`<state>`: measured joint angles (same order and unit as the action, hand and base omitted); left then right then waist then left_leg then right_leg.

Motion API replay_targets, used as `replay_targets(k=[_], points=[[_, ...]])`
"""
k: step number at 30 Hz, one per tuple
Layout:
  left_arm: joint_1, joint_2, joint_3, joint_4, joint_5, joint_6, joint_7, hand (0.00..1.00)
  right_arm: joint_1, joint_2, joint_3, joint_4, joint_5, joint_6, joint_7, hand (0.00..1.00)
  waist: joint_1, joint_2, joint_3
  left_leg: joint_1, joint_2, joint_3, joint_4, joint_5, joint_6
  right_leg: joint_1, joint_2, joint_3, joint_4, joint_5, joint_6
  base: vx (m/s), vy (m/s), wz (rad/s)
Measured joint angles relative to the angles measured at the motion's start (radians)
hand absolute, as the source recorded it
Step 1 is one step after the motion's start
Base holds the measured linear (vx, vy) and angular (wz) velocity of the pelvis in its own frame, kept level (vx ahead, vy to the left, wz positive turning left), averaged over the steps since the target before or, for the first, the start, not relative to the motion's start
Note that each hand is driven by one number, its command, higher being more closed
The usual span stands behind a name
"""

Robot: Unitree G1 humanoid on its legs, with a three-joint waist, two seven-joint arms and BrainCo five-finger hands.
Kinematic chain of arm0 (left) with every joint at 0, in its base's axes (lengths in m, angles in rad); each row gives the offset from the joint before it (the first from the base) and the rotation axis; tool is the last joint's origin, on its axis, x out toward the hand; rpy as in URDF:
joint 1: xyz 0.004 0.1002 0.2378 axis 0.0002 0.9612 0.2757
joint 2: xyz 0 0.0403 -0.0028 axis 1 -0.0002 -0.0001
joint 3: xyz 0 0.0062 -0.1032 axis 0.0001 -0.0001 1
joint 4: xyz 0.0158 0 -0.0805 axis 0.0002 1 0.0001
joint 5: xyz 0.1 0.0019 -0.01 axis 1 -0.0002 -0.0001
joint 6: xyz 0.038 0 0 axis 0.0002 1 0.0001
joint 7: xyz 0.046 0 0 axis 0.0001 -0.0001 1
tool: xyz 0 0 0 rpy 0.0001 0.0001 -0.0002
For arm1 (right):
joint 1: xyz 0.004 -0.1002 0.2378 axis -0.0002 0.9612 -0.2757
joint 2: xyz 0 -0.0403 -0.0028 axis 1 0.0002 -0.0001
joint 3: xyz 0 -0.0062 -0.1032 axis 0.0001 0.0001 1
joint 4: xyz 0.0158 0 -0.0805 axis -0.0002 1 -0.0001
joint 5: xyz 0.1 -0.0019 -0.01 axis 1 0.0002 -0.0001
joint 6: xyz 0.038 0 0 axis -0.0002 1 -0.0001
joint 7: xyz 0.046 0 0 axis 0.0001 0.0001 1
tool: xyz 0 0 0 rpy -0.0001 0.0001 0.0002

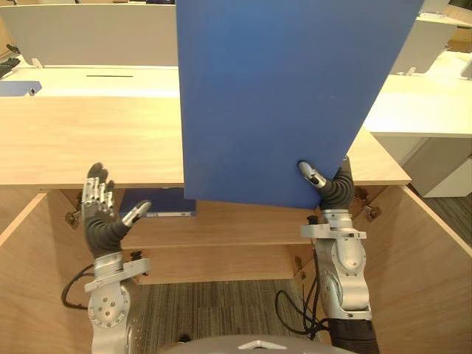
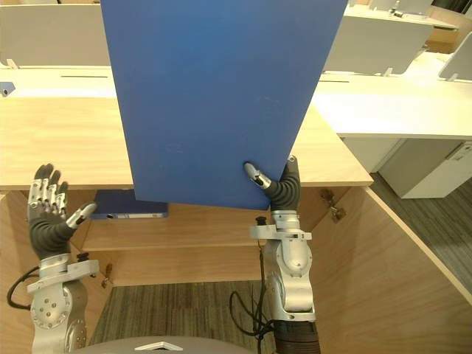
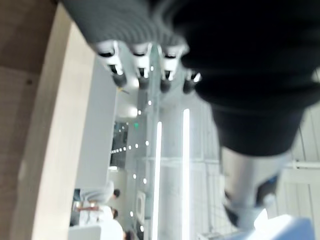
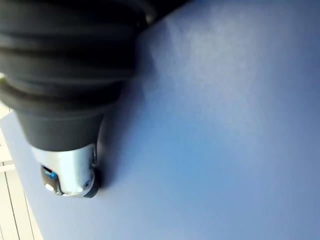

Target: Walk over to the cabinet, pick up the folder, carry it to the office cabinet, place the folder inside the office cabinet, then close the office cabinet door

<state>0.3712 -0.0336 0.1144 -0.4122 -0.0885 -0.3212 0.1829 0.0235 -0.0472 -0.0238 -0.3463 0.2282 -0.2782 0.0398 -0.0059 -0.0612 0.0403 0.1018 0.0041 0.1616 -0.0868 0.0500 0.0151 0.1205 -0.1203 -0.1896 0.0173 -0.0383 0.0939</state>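
A large blue folder (image 1: pixel 280 96) stands upright in front of me, above the wooden cabinet top (image 1: pixel 88 140). My right hand (image 1: pixel 335 188) is shut on its lower right corner, the thumb pressed on the near face and the fingers hidden behind it. In the right wrist view the thumb (image 4: pixel 70 175) lies flat on the blue folder (image 4: pixel 225 125). My left hand (image 1: pixel 99 214) is raised at the left, open with straight fingers (image 3: pixel 142 70), apart from the folder and holding nothing.
The office cabinet stands open below, its doors swung out at the left (image 1: pixel 29 280) and right (image 1: pixel 420 265). A second blue folder (image 1: pixel 158 203) lies on the inner shelf (image 1: pixel 236 221). White desks (image 1: pixel 420 103) stand behind.
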Motion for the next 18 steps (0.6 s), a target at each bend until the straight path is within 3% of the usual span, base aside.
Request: replay_targets(k=[8,18], points=[[0.023,-0.036,0.081,0.079,0.017,0.029,0.031,0.00,-0.001,0.000,-0.039,0.000,0.000,0.000,-0.004,1.00,0.008,-0.011,0.011,-0.013,-0.001,-0.024,0.000,0.007,0.000,0.000,-0.001,-0.023,0.000,-0.001,-0.001,0.00,-0.007,0.09],[0.034,-0.043,0.078,0.389,0.062,0.091,0.005,0.00,-0.001,-0.002,-0.026,-0.008,0.006,0.000,0.003,1.00,0.011,-0.010,0.013,-0.015,0.000,-0.023,0.000,0.003,-0.005,-0.005,-0.001,-0.022,0.005,-0.011,-0.010,0.00,0.000,0.00]])
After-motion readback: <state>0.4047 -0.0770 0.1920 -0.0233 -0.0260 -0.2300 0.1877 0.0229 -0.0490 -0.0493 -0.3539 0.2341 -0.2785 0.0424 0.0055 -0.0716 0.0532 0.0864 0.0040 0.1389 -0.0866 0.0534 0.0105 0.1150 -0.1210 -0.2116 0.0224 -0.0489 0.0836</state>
